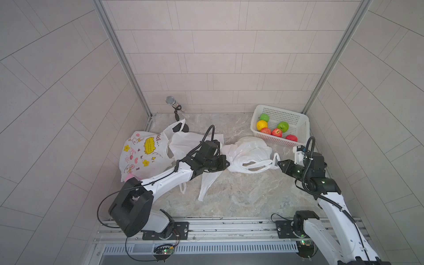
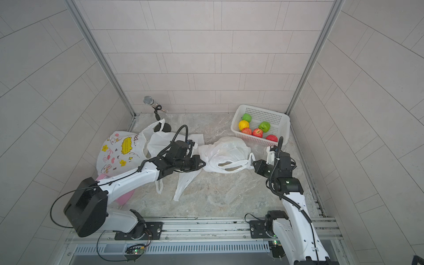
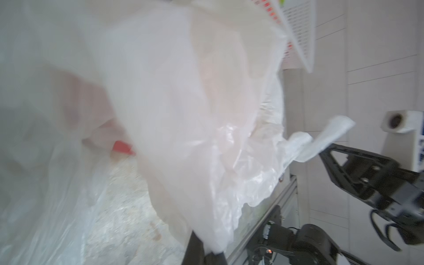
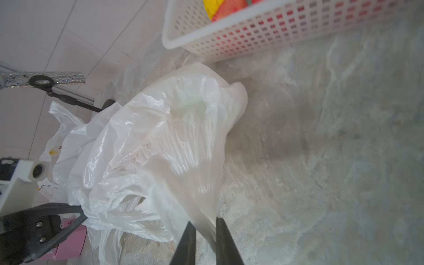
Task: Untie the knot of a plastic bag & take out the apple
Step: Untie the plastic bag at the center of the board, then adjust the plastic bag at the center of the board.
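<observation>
- Your left gripper is clenched on the left edge of the crumpled white translucent plastic bag. In the left wrist view the film runs down into its black fingers.
- Your right gripper sits at the bag's right end, against the handle loops. In the right wrist view its jaws stand parted with blurred film in the gap: released, not clamped.
- The bag lies mid-table on the grey marbled tabletop, between the two grippers.
- It lies just near of the white perforated plastic basket at far right.
- A pale green patch shows through the film. You cannot confirm it as the apple, and the knot cannot be made out.
- The basket holds two green, one yellow and three red fruits.
- At left lies a white cartoon-printed bag.
- A silver microphone stands at far left.
</observation>
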